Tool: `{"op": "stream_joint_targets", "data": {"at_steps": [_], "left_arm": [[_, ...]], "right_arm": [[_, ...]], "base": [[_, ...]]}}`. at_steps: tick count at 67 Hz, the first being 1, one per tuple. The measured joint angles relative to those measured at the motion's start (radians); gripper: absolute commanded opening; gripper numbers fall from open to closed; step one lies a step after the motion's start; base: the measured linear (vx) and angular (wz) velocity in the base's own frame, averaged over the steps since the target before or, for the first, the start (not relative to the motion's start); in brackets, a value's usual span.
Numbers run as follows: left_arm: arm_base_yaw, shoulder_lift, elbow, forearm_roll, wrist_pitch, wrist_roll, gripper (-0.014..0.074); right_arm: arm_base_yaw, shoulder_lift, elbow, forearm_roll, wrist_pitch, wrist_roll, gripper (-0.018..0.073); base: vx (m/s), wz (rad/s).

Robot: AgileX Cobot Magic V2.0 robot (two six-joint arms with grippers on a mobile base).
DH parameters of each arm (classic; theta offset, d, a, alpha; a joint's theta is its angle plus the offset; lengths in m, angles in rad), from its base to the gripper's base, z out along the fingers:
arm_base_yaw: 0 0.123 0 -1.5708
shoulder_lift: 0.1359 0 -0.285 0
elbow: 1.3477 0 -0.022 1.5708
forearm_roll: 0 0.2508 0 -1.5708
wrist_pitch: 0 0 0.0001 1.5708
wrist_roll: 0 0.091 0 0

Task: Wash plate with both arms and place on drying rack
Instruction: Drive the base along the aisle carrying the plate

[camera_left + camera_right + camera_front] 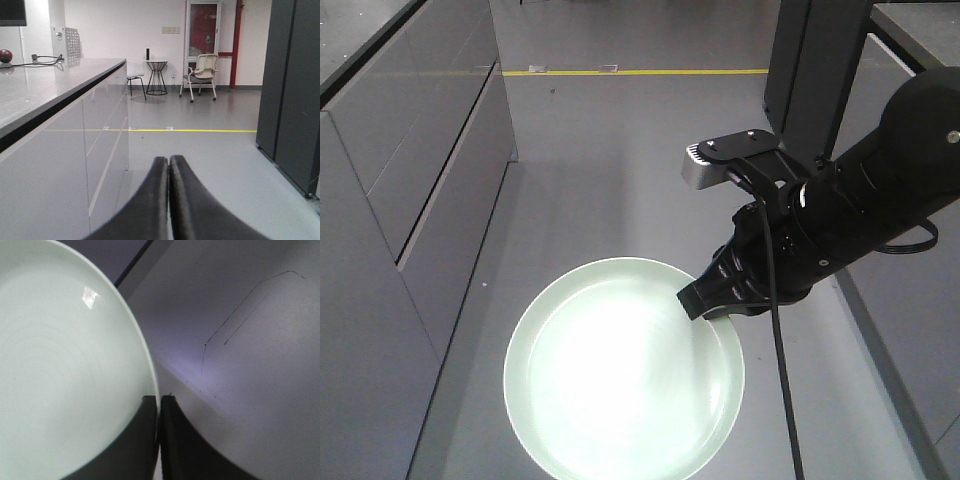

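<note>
The plate (620,370) is nearest, held in the air over the grey floor (620,150) with nothing under it. The right tool (705,298) is clenched on its rim at the right side, 1 finger on each face. The plate hangs steeply tilted. Being round, it has no long axis, only the rim line running through the pinch.

It looks stiff, glossy and breakable. I judge it slippery once wet, and its weight hangs from that 1 edge grip, so a second hold on the opposite rim would steady it.

The left tool (169,165) is clenched on nothing and points across the room. To its left runs a long surface (45,85). Farther off are a yellow floor line (200,130) and a chair (202,72). No drying rack is in view.
</note>
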Motion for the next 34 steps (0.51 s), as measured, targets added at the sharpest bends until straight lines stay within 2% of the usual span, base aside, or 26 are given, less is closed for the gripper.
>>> {"op": "stream_joint_targets", "data": {"at_steps": [34], "left_arm": [[0.0,0.0,0.0,0.0,0.0,0.0,-0.0006]], "right_arm": [[0.0,0.0,0.0,0.0,0.0,0.0,-0.0001]], "base": [[0.18,-0.06]]}}
